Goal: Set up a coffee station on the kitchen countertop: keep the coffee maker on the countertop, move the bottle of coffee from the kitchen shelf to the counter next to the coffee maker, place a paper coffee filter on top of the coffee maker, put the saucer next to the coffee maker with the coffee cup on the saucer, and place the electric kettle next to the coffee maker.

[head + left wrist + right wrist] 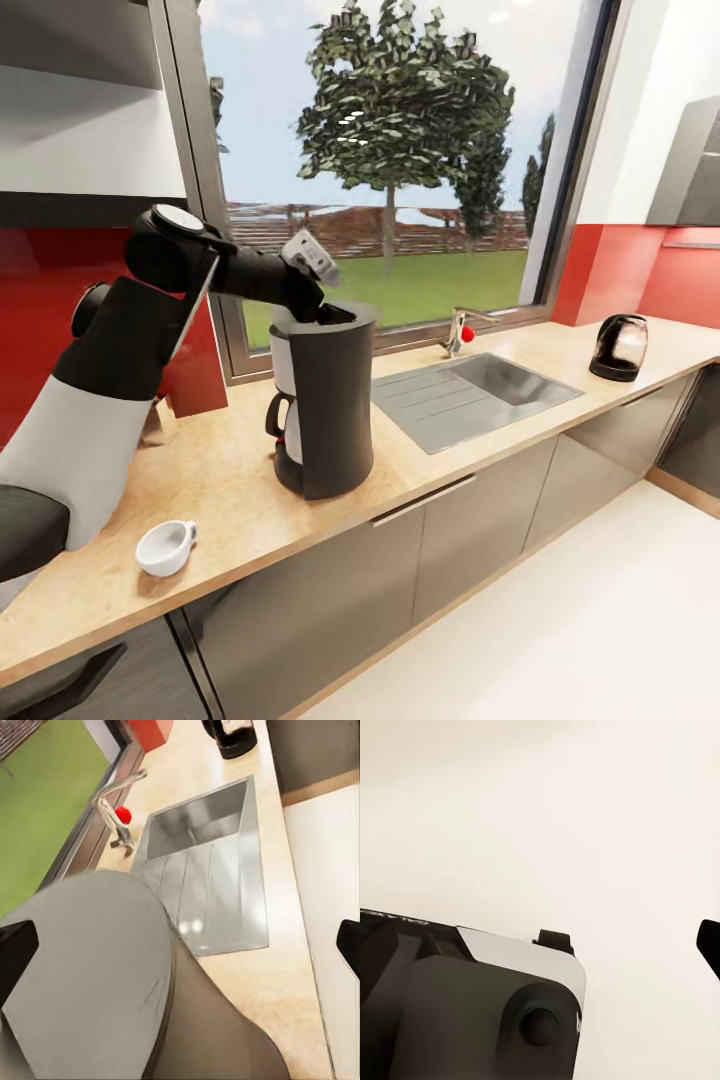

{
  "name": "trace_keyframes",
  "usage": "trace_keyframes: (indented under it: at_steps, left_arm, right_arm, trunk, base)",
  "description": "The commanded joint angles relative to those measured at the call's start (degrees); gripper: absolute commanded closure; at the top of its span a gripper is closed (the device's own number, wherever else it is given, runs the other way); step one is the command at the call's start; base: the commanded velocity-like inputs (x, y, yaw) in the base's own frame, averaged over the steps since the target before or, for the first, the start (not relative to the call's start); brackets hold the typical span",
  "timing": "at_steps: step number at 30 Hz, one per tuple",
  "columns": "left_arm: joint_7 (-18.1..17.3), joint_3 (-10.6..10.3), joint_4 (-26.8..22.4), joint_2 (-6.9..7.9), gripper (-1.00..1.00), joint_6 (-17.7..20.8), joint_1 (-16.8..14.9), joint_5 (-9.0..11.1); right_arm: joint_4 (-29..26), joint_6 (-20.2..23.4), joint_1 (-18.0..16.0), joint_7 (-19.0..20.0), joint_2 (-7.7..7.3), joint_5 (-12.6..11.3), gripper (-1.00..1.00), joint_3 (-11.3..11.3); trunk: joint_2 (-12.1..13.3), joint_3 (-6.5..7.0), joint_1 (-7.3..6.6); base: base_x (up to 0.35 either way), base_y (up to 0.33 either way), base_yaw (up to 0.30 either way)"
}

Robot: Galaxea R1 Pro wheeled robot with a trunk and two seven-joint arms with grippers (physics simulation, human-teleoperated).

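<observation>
The coffee maker (322,405) stands on the kitchen countertop (230,470), left of the sink. My left gripper (322,312) hovers right over its top, open, with the fingertips (16,951) spread wide in the left wrist view. Between them lies a pale grey rounded surface (90,960); I cannot tell whether it is the paper coffee filter or the machine's top. The coffee cup (165,548) sits upright near the counter's front edge. The electric kettle (618,347) stands far right. My right gripper (540,945) hangs open over pale floor. The saucer and bottle of coffee are out of view.
The steel sink (475,395) with its tap (460,330) lies between the coffee maker and the kettle. A dark grey shelf (80,208) crosses the red wall at left. A tan object (155,420) is half hidden behind my left arm. Pale floor (600,620) lies to the right.
</observation>
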Motion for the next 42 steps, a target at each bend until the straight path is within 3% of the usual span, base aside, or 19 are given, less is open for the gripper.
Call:
trace_keyframes:
  at_steps: [1,4,5,8,9,19,42]
  left_arm:
    - [-0.5,0.0,-0.1,-0.44,-1.0,0.3,-0.1,-0.6]
    - [-0.4,0.1,0.0,-2.49,-1.0,0.3,-0.1,-0.6]
    - [-0.3,0.1,0.0,-4.45,-1.0,0.3,-0.1,-0.6]
    - [-0.3,0.4,0.0,-6.92,-1.0,0.3,-0.1,-0.6]
    - [-0.1,0.9,0.1,-8.65,-1.0,0.3,-0.1,-0.6]
    - [-0.1,2.3,0.0,-9.46,-1.0,0.3,-0.1,-0.6]
    - [-0.1,2.5,-0.1,-9.48,-1.0,0.3,-0.1,-0.6]
  right_arm:
    - [0.0,-0.2,0.0,0.0,-0.03,0.0,-1.0,0.2]
    - [0.0,-0.2,0.0,0.0,-0.03,0.0,-1.0,0.2]
    - [0.0,-0.2,0.0,0.0,-0.03,0.0,-1.0,0.1]
    - [0.0,-0.2,0.0,0.0,-0.03,0.0,-1.0,0.1]
    - [0.0,-0.2,0.0,0.0,-0.03,0.0,-1.0,0.1]
    - [0.0,-0.2,0.0,0.0,-0.03,0.0,-1.0,0.1]
    - [0.0,-0.2,0.0,0.1,-0.03,0.0,-1.0,0.1]
  trunk:
    - [0.0,-0.07,0.0]
    - [0.0,-0.07,0.0]
    - [0.0,-0.07,0.0]
    - [0.0,-0.07,0.0]
    - [0.0,-0.07,0.0]
    - [0.0,-0.07,0.0]
    - [0.0,-0.07,0.0]
  base:
    - [-0.004,-0.003,0.0]
    - [-0.002,-0.002,0.0]
    - [0.0,0.0,0.0]
    - [0.0,0.0,0.0]
    - [0.0,0.0,0.0]
    - [0.0,0.0,-0.079]
    - [0.0,0.0,-0.271]
